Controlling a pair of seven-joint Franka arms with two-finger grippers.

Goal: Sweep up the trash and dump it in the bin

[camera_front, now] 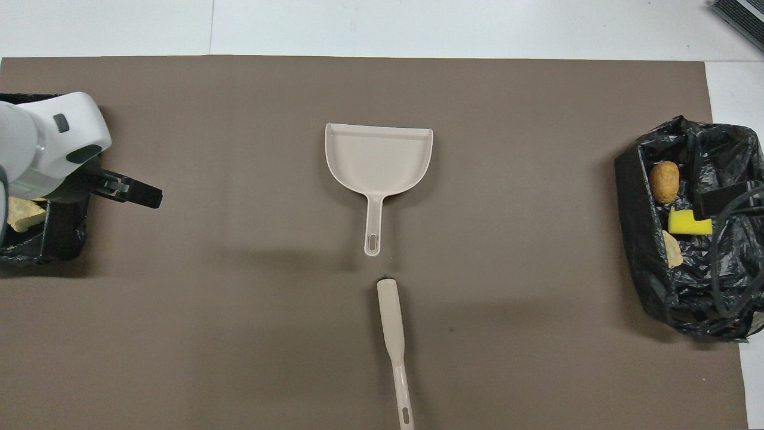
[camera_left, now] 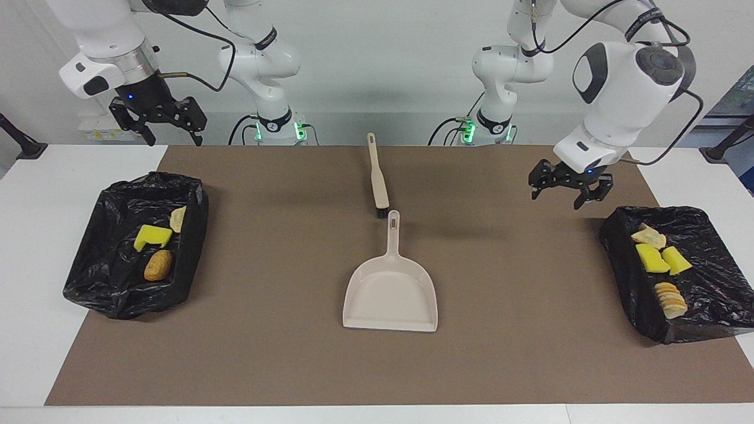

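Observation:
The trash lies in two black-bagged bins. The bin at the right arm's end [camera_left: 100, 282] holds a yellow sponge [camera_left: 152, 237], a brown bread roll [camera_left: 158, 266] and a pale pastry [camera_left: 178, 219]. The bin at the left arm's end [camera_left: 721, 294] holds two yellow sponges [camera_left: 651, 258], a pastry [camera_left: 649, 237] and a ridged croissant [camera_left: 670, 299]. The beige dustpan [camera_left: 390, 291] lies empty mid-mat. The beige brush [camera_left: 377, 179] lies just nearer the robots than the dustpan. My left gripper [camera_left: 570, 189] hangs open and empty beside its bin. My right gripper [camera_left: 158, 123] is open, raised over its bin.
A brown mat [camera_left: 283, 330] covers most of the white table. The overhead view shows the dustpan [camera_front: 378, 156], the brush [camera_front: 394, 334], the right-end bin [camera_front: 632, 197] and my left gripper [camera_front: 146, 194] over the mat at the left-end bin's edge [camera_front: 59, 239].

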